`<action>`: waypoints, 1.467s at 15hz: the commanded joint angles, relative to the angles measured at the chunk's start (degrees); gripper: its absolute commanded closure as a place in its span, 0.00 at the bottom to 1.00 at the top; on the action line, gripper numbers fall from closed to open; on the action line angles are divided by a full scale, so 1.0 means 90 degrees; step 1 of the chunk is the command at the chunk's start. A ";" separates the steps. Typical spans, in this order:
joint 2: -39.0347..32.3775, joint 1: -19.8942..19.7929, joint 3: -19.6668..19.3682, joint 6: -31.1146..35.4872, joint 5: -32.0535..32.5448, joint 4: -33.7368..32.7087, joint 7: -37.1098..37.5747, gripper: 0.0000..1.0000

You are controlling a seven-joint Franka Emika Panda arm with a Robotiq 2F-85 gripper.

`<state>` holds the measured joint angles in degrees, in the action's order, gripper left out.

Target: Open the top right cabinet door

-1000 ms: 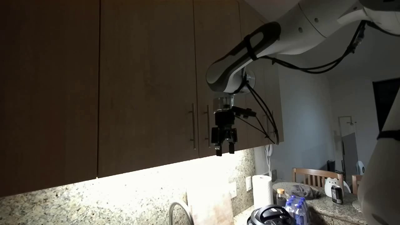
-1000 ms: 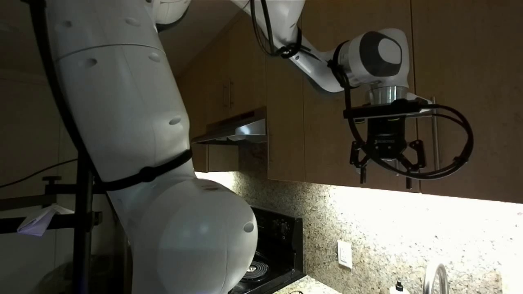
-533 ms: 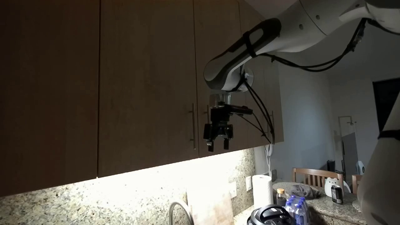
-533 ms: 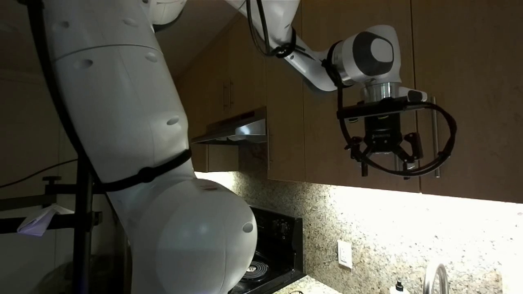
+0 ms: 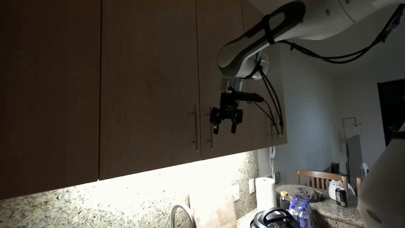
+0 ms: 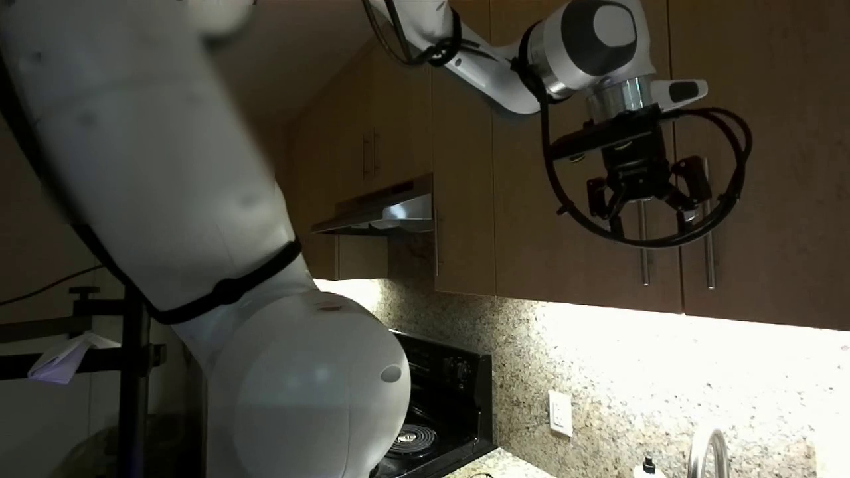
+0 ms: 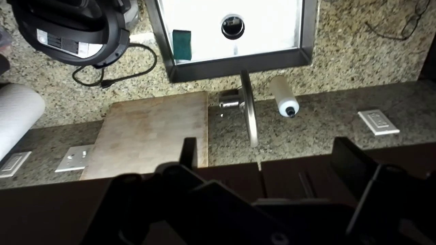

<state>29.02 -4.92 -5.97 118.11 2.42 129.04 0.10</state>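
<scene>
Grpr [image 5: 225,129] raised; R cab dr [image 6: 790,166] closed; pad [image 7: 181,45] in sink [image 7: 224,69].

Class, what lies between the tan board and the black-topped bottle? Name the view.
In the wrist view, the metal faucet stands between the tan board, to its left in the picture, and the black-topped bottle, to its right.

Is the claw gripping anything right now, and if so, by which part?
Nothing is held. The claw is open, its fingers apart and not closed on any cabinet handle.
</scene>
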 commanded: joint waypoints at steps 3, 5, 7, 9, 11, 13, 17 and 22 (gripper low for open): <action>0.0533 -0.0621 0.0515 0.0924 0.0744 0.0145 0.1301 0.00; 0.0569 -0.0875 0.0777 0.1158 0.1066 0.0095 0.1961 0.00; 0.0563 -0.1118 0.1050 0.1365 0.1303 0.0008 0.2681 0.00; 0.0542 -0.1373 0.1349 0.1538 0.1519 -0.0074 0.3443 0.00; 0.0525 -0.1670 0.1673 0.1682 0.1820 -0.0146 0.4206 0.00; 0.0498 -0.1966 0.1976 0.1646 0.2238 -0.0247 0.5011 0.00; 0.0234 -0.2216 0.2429 0.1290 0.3189 -0.0501 0.6168 0.00; -0.0322 -0.1936 0.2531 0.1169 0.4057 -0.0878 0.6880 0.00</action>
<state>30.05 -23.65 16.61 130.39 34.19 124.78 57.75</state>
